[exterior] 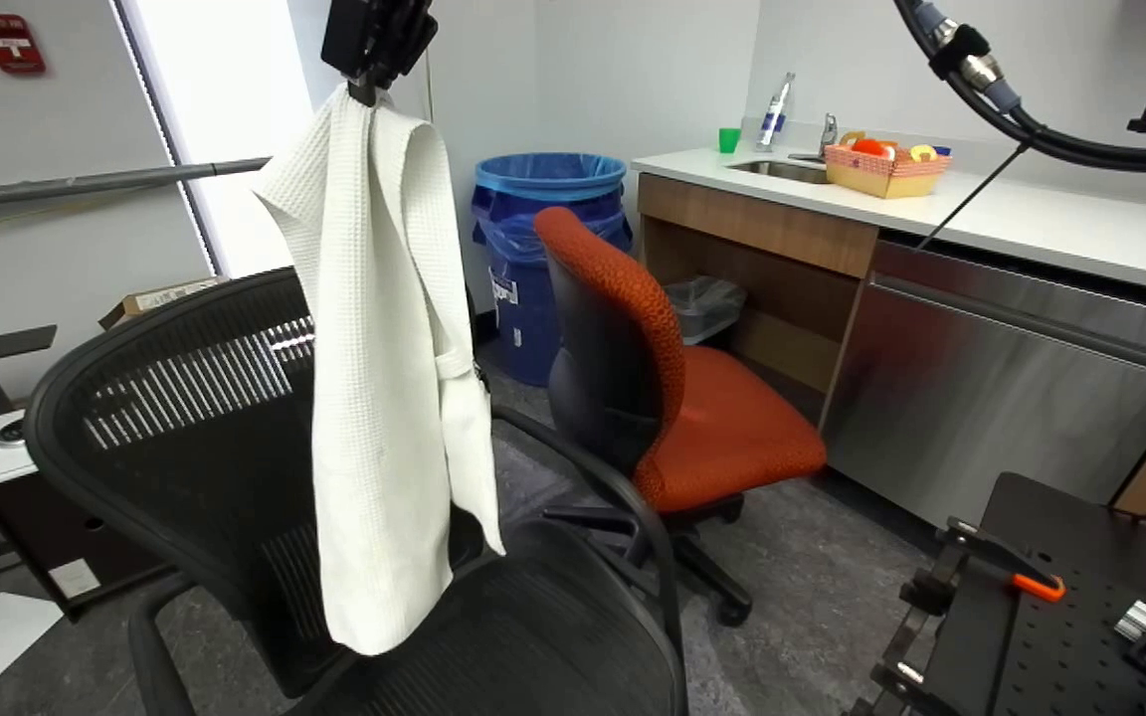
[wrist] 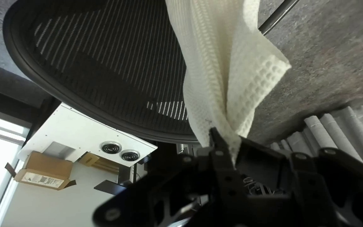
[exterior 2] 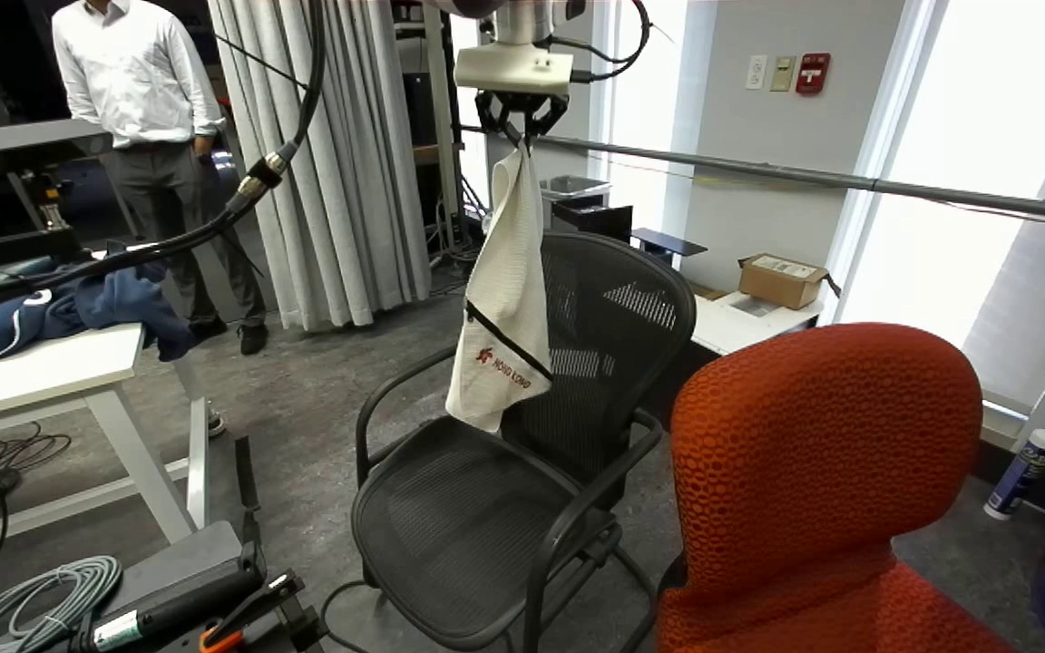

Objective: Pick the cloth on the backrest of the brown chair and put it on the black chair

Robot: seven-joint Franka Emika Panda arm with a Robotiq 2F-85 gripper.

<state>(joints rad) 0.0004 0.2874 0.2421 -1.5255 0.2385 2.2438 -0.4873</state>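
My gripper (exterior: 364,94) is shut on the top of the white cloth (exterior: 374,398) and holds it up in both exterior views, with the fingertips (exterior 2: 524,141) pinching one end. The cloth (exterior 2: 509,299) hangs limp, with a dark stripe and red lettering near its lower end. It hangs over the black chair (exterior 2: 468,535), in front of the mesh backrest (exterior: 175,428); I cannot tell whether it touches the chair. In the wrist view the cloth (wrist: 213,63) runs from between the fingers (wrist: 227,138), beside the mesh (wrist: 106,63). The brown chair (exterior: 732,423) stands beside the black chair, its backrest (exterior 2: 822,435) bare.
A blue bin (exterior: 533,288) and a counter (exterior: 991,214) with a sink stand behind the brown chair. A white table (exterior 2: 42,381) stands across from the black chair. A cardboard box (exterior 2: 781,281) lies behind it. A person (exterior 2: 146,109) stands by the curtain.
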